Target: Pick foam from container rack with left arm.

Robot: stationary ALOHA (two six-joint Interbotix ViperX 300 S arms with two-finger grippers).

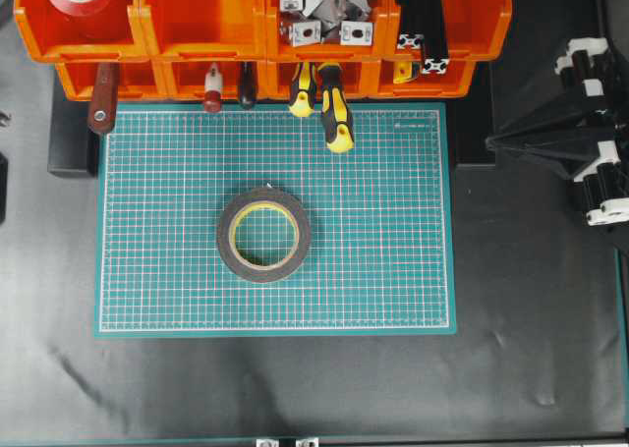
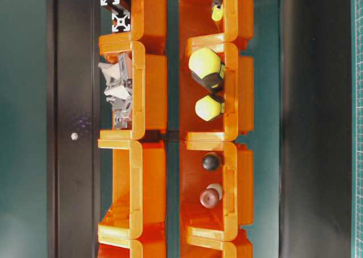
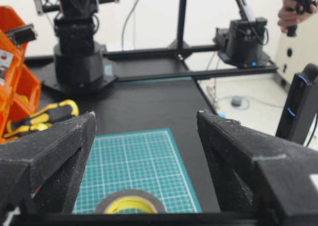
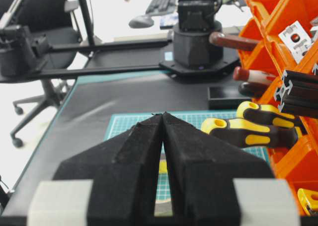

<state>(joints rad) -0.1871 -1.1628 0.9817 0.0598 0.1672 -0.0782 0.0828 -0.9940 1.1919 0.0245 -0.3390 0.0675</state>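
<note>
Below, between the left tool's (image 3: 144, 151) wide-apart fingers, the foam (image 1: 263, 234) lies flat on the green cutting mat (image 1: 393, 270) — nothing is held; the container rack (image 1: 197, 34) stands off to that tool's left, beyond the mat; the right tool (image 1: 496, 142) — fingers pressed together — hangs over the bench (image 1: 531, 368) beside the mat.

A foam roll (image 1: 263, 235) lies alone mid-mat (image 1: 393, 290), open space all around it. Along the mat's far edge, tool handles (image 1: 335, 113) overhang from the orange container rack (image 1: 197, 20).
</note>
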